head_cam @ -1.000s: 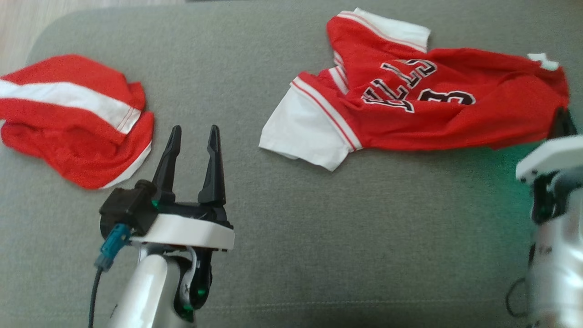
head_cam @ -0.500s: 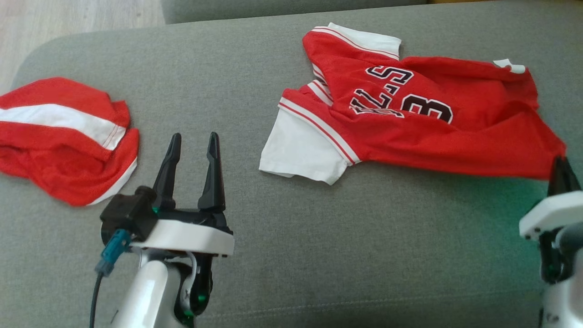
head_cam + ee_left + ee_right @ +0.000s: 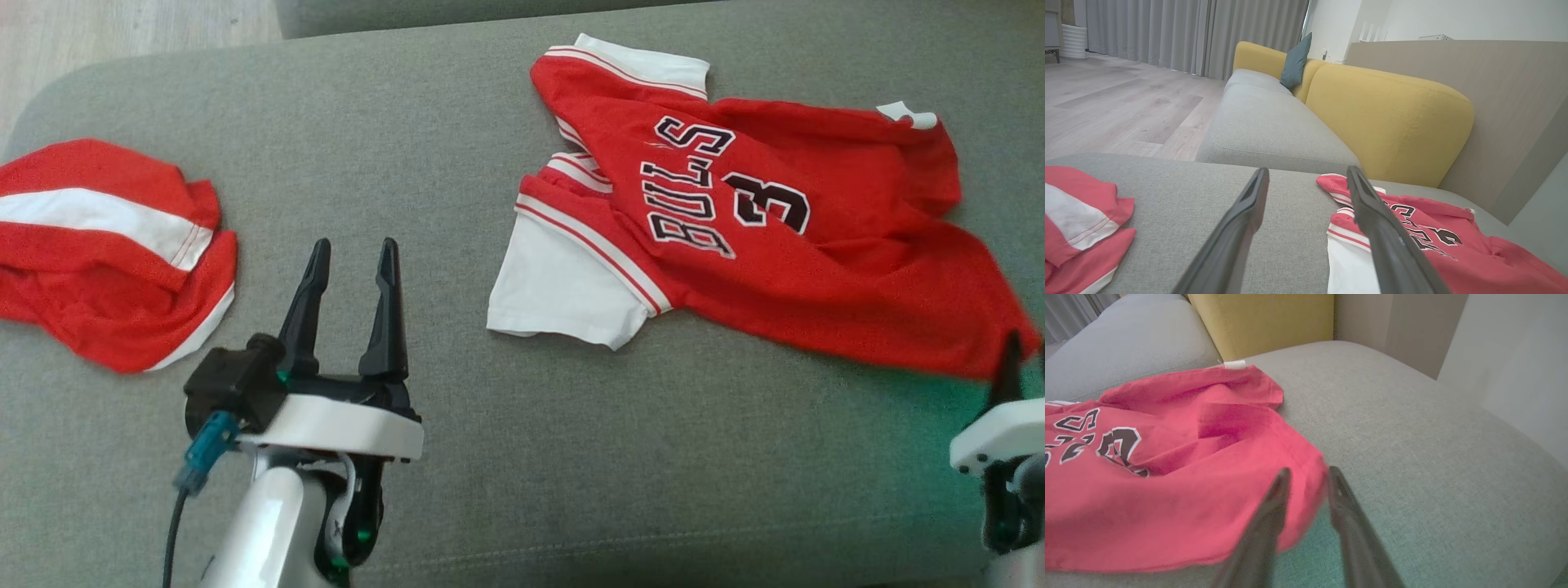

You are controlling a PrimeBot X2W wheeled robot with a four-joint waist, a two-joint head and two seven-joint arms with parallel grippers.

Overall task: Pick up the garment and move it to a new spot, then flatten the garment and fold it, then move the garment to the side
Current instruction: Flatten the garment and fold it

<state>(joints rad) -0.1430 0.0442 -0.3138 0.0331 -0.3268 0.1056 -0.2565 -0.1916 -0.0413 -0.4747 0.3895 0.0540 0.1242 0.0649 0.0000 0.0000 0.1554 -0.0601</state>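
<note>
The garment [image 3: 775,237] is a red jersey with white sleeves and black lettering, spread across the right half of the grey cushion. It also shows in the left wrist view [image 3: 1433,241] and the right wrist view [image 3: 1167,457]. My right gripper [image 3: 1027,347] is at the jersey's near right hem corner. Its jaws stand a little apart [image 3: 1309,470], open, with the blurred hem corner lying between the fingers. My left gripper [image 3: 353,243] hovers open and empty over bare cushion, left of the jersey's white sleeve; its fingers also show in its own view [image 3: 1307,171].
A second red and white garment [image 3: 106,245] lies crumpled at the cushion's left edge. The grey sofa cushion [image 3: 571,457] has bare fabric between the two garments. A yellow backrest [image 3: 1392,122] rises behind, and wooden floor [image 3: 122,33] lies beyond the far left corner.
The head camera has shifted. My right gripper's jaws have parted from shut. The jersey's near right corner has been drawn toward me and the lettering now lies flatter. The left gripper stays put.
</note>
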